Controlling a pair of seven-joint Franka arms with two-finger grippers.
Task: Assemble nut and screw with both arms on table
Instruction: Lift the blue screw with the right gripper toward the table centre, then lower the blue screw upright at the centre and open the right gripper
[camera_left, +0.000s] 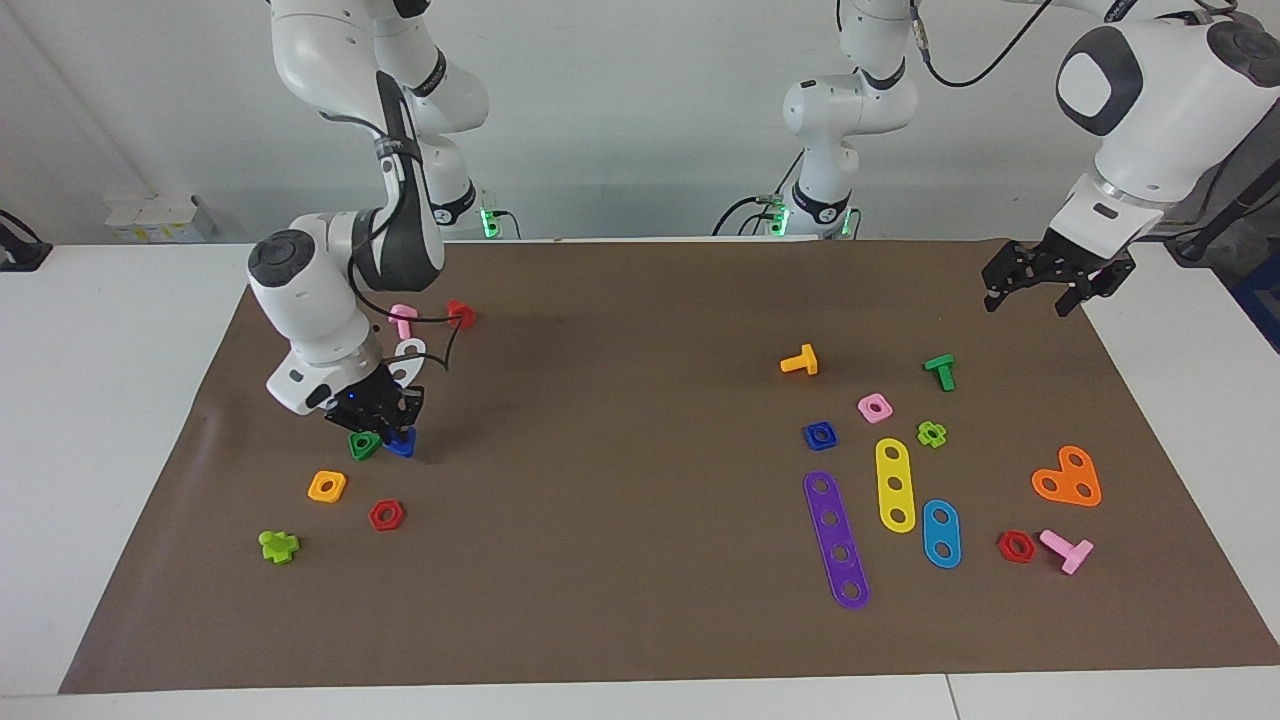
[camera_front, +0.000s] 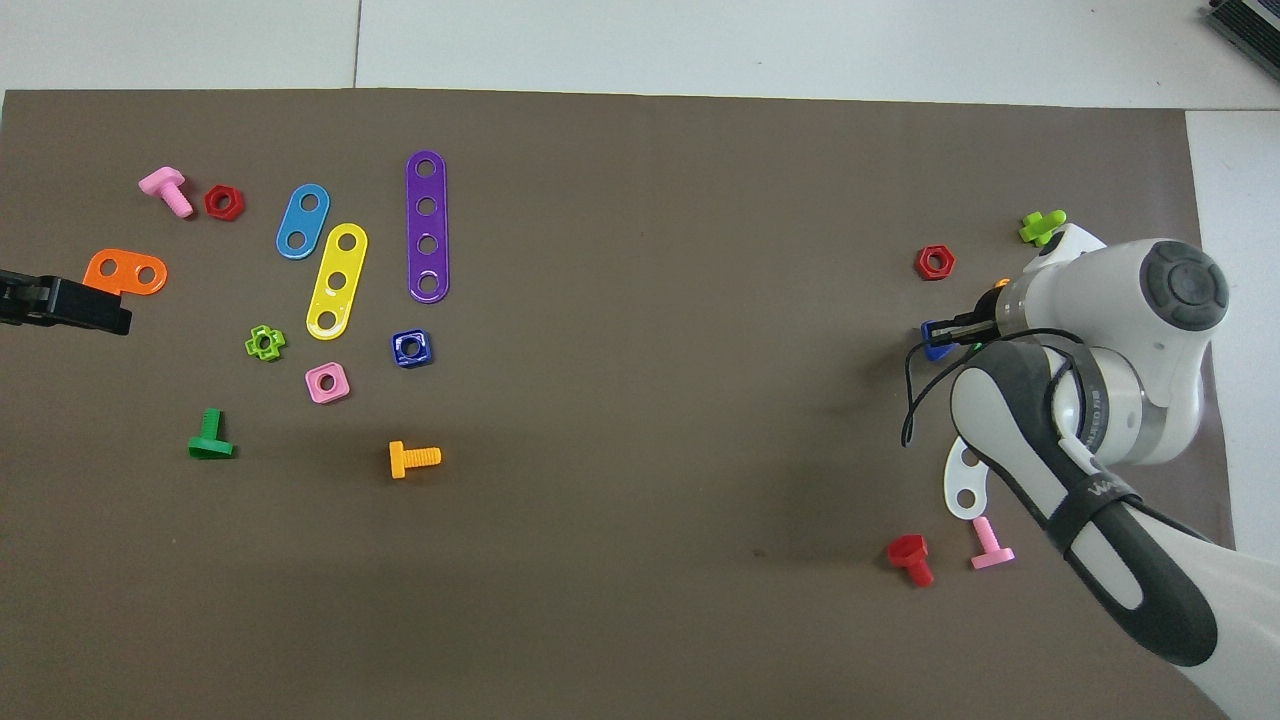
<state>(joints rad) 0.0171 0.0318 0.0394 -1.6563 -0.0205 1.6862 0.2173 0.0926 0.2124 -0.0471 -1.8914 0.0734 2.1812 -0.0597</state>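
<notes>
a: at the right arm's end of the table?
b: right gripper low over the mat, fingers pinched tight on the dark-blue screw, screw at or just off the mat surface, hard to tell which. just beside it, a green triangular piece. nearby, farther from the robots: orange square nut, red hex nut, lime cross piece

a: and mid-table?
b: bare mat there, then the cluster toward the left arm's end: orange screw, dark-blue nut flat on the mat, just beside the pink square nut, close to one end of the purple strip. well apart from the screw

a: left side?
b: left gripper waiting, raised above the middle of the mat's edge at the left arm's end, fingers spread wide, holding nothing. seen from overhead, only its black tip poking in beside the orange plate
</notes>
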